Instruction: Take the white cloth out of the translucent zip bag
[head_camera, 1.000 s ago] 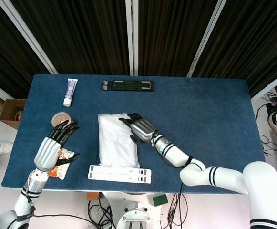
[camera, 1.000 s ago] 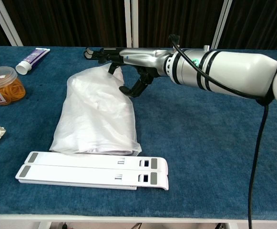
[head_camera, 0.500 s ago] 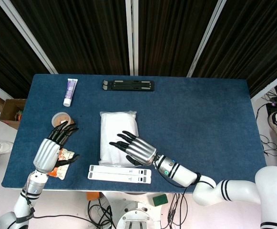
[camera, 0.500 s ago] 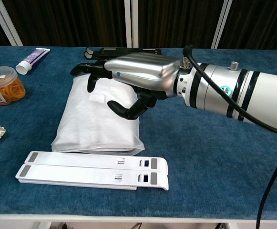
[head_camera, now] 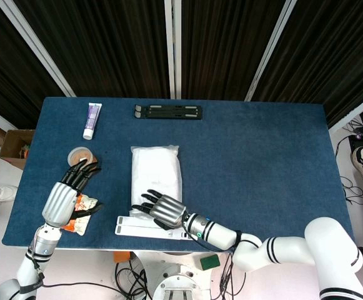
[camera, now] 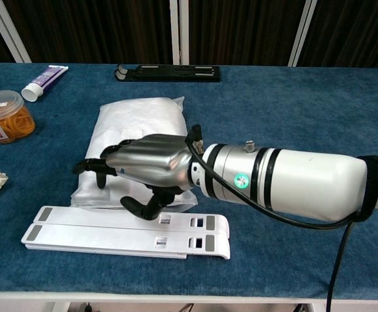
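Trouble could start on the far left, where the left robot hand [head_camera: 61,201] hovers with fingers spread and nothing in it, just above an orange-and-white snack packet [head_camera: 83,207] at the counter's [head_camera: 262,144] near-left edge. A careless swing toward the middle could knock that packet, or the round tub [camera: 4,117] of orange bits just beyond its fingertips, off the edge. The toothpaste tube [head_camera: 92,120] lies further back, well apart.

Moving right, the translucent zip bag [head_camera: 156,174] lies flat in the middle of the counter with the white cloth [camera: 140,127] still wholly inside; which end carries the zip cannot be told. The right robot hand [head_camera: 159,209] sits over the bag's near end, fingers apart and curved, gripping nothing that shows; whether the fingertips touch the plastic is unclear. The likely failures, as I judge them: slick film slides away under a one-handed pinch, or the fingers catch bag and cloth together so both lift as one lump. With the left hand idle, nothing anchors the bag.

Just in front of the bag lies a white folding stand [camera: 127,232], its back edge close to the right thumb; a low sweep could shove it off the near edge. The black stand [head_camera: 168,112] at the back looks safely out of reach.
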{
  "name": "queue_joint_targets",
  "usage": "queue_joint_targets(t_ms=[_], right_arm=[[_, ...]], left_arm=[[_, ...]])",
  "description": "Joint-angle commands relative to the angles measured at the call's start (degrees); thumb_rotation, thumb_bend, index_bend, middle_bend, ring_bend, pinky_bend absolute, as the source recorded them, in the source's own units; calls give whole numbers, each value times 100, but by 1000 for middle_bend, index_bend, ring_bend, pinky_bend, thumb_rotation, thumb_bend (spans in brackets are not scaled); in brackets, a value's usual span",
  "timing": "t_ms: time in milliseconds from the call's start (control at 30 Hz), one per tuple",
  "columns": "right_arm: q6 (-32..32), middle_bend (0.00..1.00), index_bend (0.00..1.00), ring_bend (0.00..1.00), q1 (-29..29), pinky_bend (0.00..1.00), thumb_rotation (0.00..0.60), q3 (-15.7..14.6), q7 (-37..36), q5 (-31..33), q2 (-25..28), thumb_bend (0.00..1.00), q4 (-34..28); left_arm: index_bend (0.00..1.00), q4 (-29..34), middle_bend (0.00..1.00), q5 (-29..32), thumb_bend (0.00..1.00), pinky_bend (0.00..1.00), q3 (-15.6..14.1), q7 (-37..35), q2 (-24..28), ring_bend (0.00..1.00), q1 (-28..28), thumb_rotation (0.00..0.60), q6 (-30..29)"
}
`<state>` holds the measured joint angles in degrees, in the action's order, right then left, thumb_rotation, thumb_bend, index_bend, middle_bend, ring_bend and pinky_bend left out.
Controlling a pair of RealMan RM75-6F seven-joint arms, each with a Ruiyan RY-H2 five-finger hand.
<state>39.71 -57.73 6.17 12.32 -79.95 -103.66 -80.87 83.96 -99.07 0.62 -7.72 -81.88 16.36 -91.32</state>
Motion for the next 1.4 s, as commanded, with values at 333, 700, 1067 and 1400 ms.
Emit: queue_joint_targets(t_ms=[333,700,1067,1400], right_arm=[[762,247,0,0,871,0,600,-755,914,406,1698,636,-1056],[1070,243,0,0,1324,0,600,-571,779,1187,2396,618,-485],[1485,244,0,0,1733,0,600,-176,-701,896,2974,361,-1118],[1594,244,0,0,1886,0,600,40,-667,1151,3453,327,-1617]], left_arm=[[171,-59,126,-165,148,155,51,-27,37,64,139,600,65],[171,44,126,-221,149,154,79,91,35,64,344,600,326],[173,201,126,280,147,153,467,322,273,63,1567,600,2368],[155,-862,125,1173,146,153,800,738,-619,64,2415,600,3714]])
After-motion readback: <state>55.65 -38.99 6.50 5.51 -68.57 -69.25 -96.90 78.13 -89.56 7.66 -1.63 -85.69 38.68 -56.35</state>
